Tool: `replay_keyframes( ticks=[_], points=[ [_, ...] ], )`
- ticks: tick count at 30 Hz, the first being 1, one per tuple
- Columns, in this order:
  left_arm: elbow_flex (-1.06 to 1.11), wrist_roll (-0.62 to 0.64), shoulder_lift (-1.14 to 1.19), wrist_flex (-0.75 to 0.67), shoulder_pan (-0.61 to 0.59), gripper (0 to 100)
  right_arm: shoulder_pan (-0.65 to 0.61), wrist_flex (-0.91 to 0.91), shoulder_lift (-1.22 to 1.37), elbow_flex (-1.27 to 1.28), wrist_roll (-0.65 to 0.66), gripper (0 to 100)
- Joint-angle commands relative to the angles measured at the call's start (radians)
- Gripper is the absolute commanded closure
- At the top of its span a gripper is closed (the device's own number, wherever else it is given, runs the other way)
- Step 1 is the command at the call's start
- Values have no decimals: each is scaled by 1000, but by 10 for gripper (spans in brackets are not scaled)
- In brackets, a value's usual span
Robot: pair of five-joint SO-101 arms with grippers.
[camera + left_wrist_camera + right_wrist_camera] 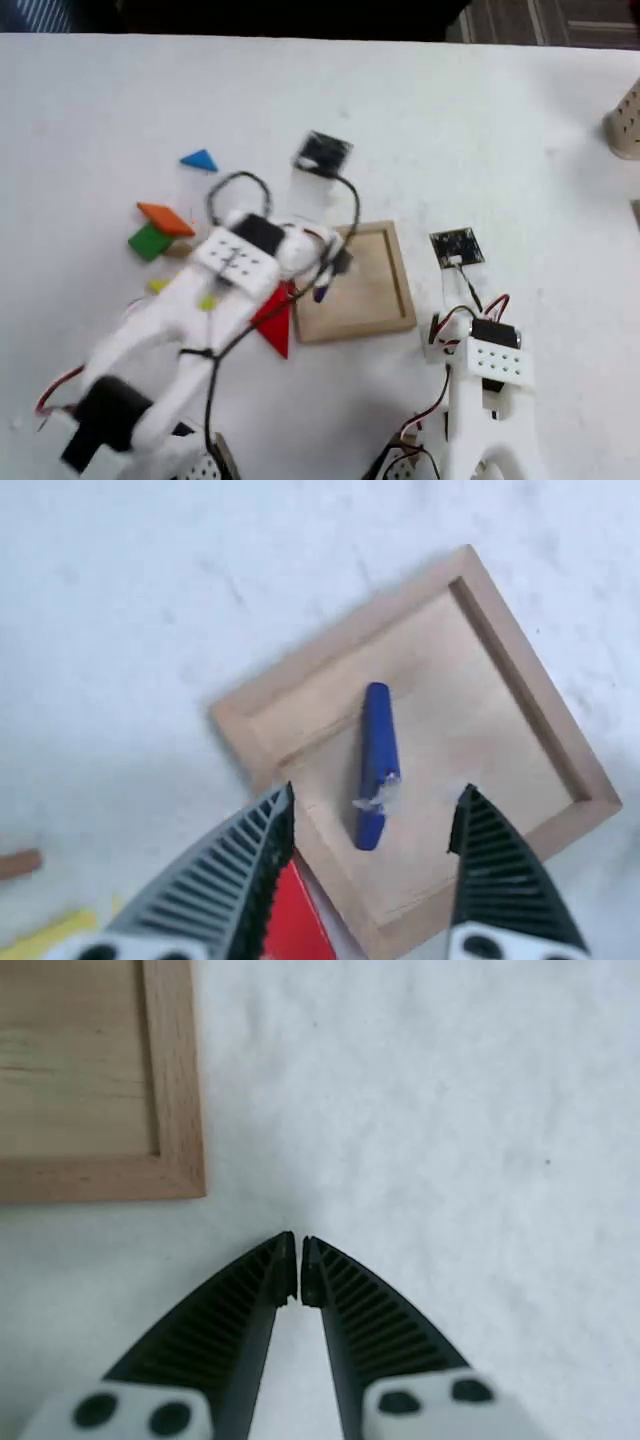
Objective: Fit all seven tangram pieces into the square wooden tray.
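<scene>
Left claw (376,792) hangs wide open over the tray (340,642), blue piece (376,730) standing on edge inside it. Right claw (299,1250) is clenched on nothing over the table (450,1110), just beside the tray's corner.

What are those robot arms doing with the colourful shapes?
They are packing tangram pieces into the wooden tray. The left end effector is open above the tray, where one dark blue piece sits, seemingly on its edge rather than flat. The red triangle lies just beside the tray. The light blue triangle, orange piece, green piece and a yellow piece lie on the table. The right end effector is shut near a tray corner.
</scene>
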Motion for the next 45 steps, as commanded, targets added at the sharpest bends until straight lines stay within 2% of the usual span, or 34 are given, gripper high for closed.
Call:
replay_keyframes(
  ticks=[1,3,6,7,9,12,17,23,33,37,45],
  points=[
    [-18,0,-163,43,-101,755,4,-7,-22,-28,11,981],
    [37,0,-180,-9,-110,814,4,-7,-22,-28,11,981],
    [95,0,-150,-120,-102,976,4,-7,-21,-28,11,981],
    [98,0,-130,-143,-96,986,4,-7,-21,-28,11,981],
    [100,0,-82,-176,-88,941,4,-7,-21,-28,11,981],
    [83,0,5,-213,-56,978,4,-7,-21,-28,11,981],
    [51,0,120,-215,51,978,4,-7,-21,-28,11,981],
    [58,0,143,-215,148,978,4,-7,-22,-28,11,981],
    [60,0,142,-213,168,978,4,-7,-24,-28,11,981],
    [54,-2,140,-213,99,978,4,-7,-24,-28,11,981],
    [12,-2,139,-213,-174,978,4,-7,-24,-28,11,981]
  ],
)
